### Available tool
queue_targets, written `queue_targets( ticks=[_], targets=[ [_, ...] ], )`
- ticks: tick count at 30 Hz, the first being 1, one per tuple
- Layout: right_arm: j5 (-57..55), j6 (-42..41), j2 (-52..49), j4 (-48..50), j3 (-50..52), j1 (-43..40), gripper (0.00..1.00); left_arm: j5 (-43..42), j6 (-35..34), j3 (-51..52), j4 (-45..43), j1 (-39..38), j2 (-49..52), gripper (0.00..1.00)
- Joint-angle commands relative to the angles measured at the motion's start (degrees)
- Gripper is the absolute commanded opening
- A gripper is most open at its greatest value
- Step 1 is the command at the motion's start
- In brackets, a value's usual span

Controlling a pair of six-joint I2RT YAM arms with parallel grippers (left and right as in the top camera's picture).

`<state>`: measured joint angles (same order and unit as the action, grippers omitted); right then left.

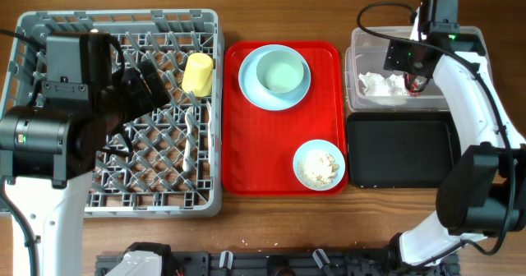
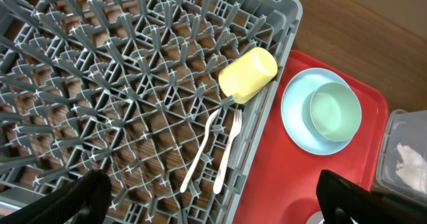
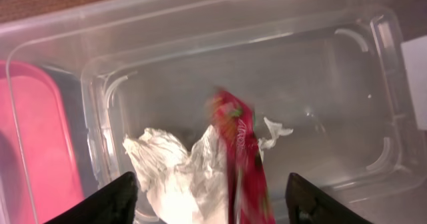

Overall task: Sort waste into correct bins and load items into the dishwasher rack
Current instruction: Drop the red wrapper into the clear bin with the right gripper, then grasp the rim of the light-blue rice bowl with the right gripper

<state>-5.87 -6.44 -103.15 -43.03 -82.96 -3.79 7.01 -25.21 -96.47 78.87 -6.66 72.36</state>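
My right gripper (image 3: 212, 203) is open over the clear tub (image 3: 320, 84). The red wrapper (image 3: 240, 151) is blurred between its spread fingers and touches neither. The crumpled napkin (image 3: 170, 174) lies in the tub, and also shows in the overhead view (image 1: 380, 85). My left gripper (image 2: 213, 204) is open and empty above the grey rack (image 2: 100, 84). The yellow cup (image 2: 249, 74) lies on its side in the rack, beside the white fork (image 2: 228, 151) and spoon (image 2: 200, 151). The green bowl (image 1: 279, 71) sits on the blue plate (image 1: 251, 91). The blue bowl (image 1: 320, 165) holds rice scraps.
The red tray (image 1: 271, 144) lies between the rack (image 1: 123, 206) and the bins and carries the plate and both bowls. The black tray (image 1: 403, 149) sits just in front of the clear tub (image 1: 362, 42). The right arm reaches over both bins.
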Motion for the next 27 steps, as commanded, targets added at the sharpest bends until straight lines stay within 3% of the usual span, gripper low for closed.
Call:
queue_targets(
  ticks=[1, 4, 6, 8, 10, 12, 14, 18, 20, 23, 27],
  targets=[
    [2.14, -1.07, 2.49, -1.22, -1.84, -0.46, 0.77, -0.28, -0.57, 0.04, -0.15, -0.22, -0.57, 1.0],
    [11.1, -1.2, 10.08, -5.09, -3.87, 0.31, 0.83, -0.28, -0.55, 0.04, -0.15, -0.22, -0.57, 1.0],
    [25.14, -1.2, 16.37, -10.67, -3.82, 1.33, 0.84, -0.28, -0.57, 0.04, -0.15, -0.22, -0.57, 1.0],
    [31.43, -1.2, 19.74, -17.84, -3.8, 2.99, 0.76, -0.28, -0.55, 0.04, -0.15, -0.22, -0.57, 1.0],
    [31.76, -1.22, 21.97, -26.53, -3.43, 6.67, 0.48, -0.28, -0.57, 0.04, -0.15, -0.22, -0.57, 1.0],
    [31.67, -1.25, 22.95, -30.84, -0.55, 13.62, 0.35, -0.28, -0.57, 0.04, -0.15, -0.22, -0.57, 1.0],
    [29.66, -5.75, 22.93, -29.88, 3.58, 21.0, 0.33, -0.26, -0.57, 0.04, -0.15, -0.22, -0.57, 1.0],
    [11.72, -24.94, 22.91, -19.61, 17.27, 40.57, 0.33, -0.28, -0.57, 0.04, -0.15, -0.22, -0.57, 1.0],
    [5.81, -29.46, 22.88, -15.61, 21.24, 45.66, 0.33, -0.28, -0.55, 0.04, -0.15, -0.22, -0.57, 1.0],
    [-1.73, -34.23, 22.75, -11.47, 26.12, 49.31, 0.28, -0.28, -0.57, 0.04, -0.15, -0.22, -0.57, 1.0],
    [2.75, -34.23, 22.75, -4.46, 32.11, 49.37, 0.26, -0.28, -0.57, 0.04, -0.15, -0.22, -0.57, 1.0]
  ],
)
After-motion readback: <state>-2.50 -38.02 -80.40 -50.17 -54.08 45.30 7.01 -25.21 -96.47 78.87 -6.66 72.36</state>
